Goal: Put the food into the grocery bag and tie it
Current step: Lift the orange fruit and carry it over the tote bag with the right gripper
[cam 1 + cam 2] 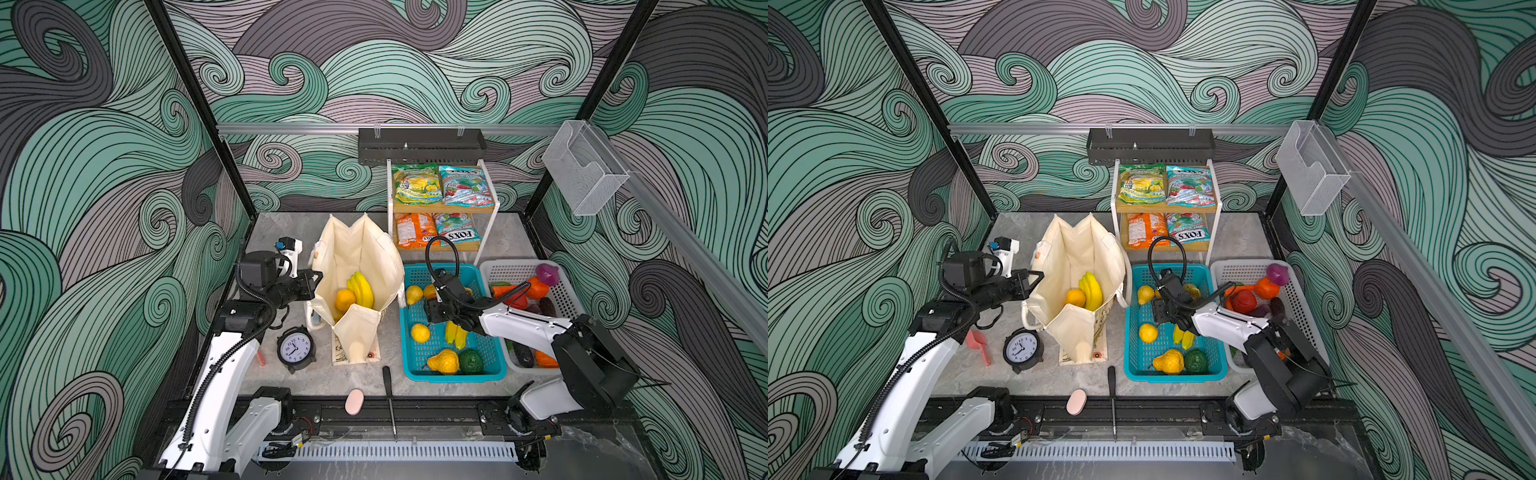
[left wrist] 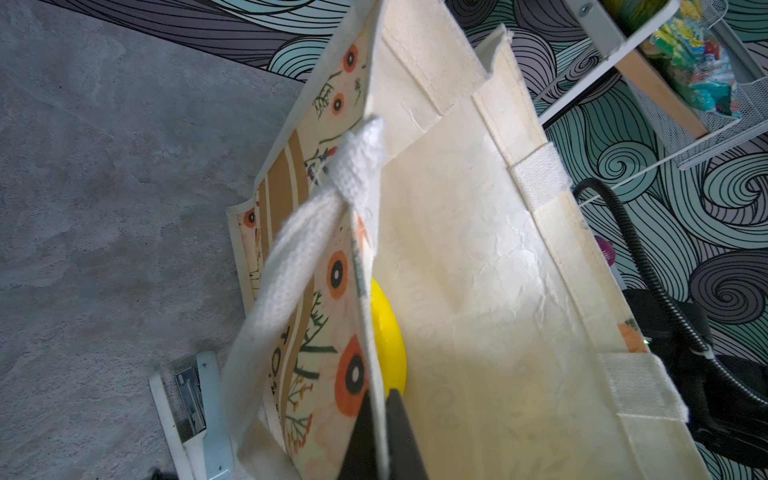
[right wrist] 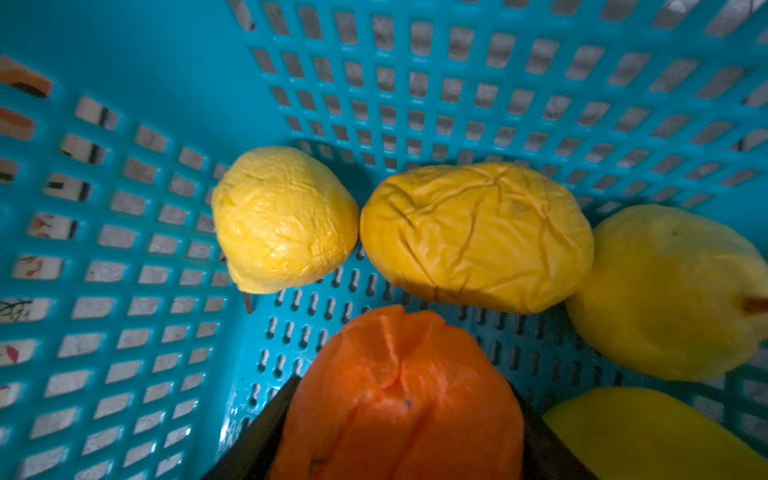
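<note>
Brackets orange fruit (image 3: 395, 345) in teal basket (image 3: 124, 83) with right gripper (image 3: 405, 386), cannot tell if clamped; pinches grocery bag (image 1: 357, 253) rim, left of basket, with left gripper (image 2: 379, 405).

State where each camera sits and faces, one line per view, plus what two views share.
Top views: high over the front edge, facing down and back; left arm and right arm show.
Left wrist: looks along the left fingers, shut on the grocery bag rim.
Right wrist: looks down into the teal basket; the right fingers flank an orange fruit.
Shared: left wrist and top views show that bag.
</note>
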`<state>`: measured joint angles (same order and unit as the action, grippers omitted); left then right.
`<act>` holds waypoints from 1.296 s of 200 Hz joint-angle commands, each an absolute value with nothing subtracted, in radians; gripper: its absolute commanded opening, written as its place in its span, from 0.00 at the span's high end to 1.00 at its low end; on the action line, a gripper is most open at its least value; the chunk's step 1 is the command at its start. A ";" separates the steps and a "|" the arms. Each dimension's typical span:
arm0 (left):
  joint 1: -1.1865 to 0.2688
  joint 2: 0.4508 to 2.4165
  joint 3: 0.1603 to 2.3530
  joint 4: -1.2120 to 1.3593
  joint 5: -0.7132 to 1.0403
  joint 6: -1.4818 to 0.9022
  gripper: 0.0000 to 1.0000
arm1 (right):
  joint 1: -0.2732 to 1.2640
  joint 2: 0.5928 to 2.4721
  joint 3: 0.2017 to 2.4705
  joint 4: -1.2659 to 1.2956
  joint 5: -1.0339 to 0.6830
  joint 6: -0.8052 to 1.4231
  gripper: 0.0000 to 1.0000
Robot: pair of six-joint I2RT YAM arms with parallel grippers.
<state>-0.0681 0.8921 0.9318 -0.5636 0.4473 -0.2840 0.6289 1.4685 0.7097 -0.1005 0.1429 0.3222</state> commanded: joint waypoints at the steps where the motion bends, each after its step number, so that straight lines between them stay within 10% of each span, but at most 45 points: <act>1: -0.074 0.874 0.942 -0.531 0.465 -0.271 1.00 | 0.625 1.395 0.692 -0.092 0.129 0.332 0.36; 116: -0.074 0.873 0.943 -0.534 0.460 -0.270 1.00 | 0.627 1.018 0.792 -0.271 0.025 0.324 0.38; 259: -0.074 0.856 0.946 -0.538 0.456 -0.265 1.00 | 0.913 1.231 1.236 -0.309 0.013 0.309 0.41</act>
<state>-0.0681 0.8822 0.9318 -0.5686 0.4461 -0.2806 0.8742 1.1786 1.1667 -0.3393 -0.0212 0.3042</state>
